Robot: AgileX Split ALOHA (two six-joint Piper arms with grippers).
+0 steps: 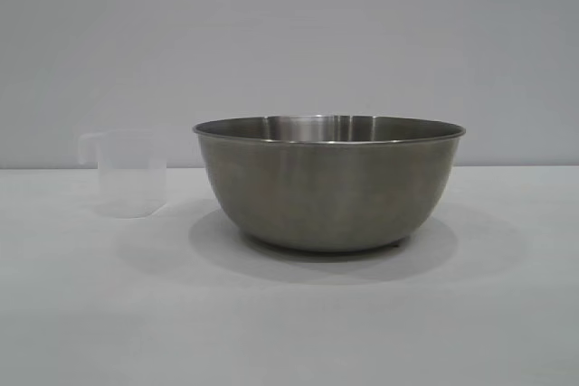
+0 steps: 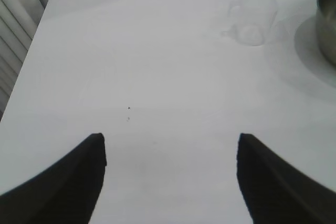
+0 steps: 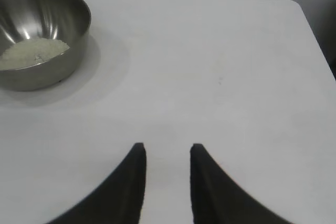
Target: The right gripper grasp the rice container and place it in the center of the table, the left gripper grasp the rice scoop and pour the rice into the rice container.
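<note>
With rice (image 3: 34, 52) already in the rice container (image 1: 329, 183) at mid-table and the rice scoop (image 1: 129, 172) upright beside it, I judge the pour done; the left gripper (image 2: 170, 174), wide, and right gripper (image 3: 168, 174), narrower, hold nothing, so I need only stay clear.

Rice (image 3: 34, 53) in rice container (image 1: 328, 189)

No text, label, brand, number or sign can be read in any of the views. The rice scoop (image 1: 132, 174) may carry measuring marks, but they are too faint to make out, and the rice container (image 1: 327, 183) shows only plain steel.
</note>
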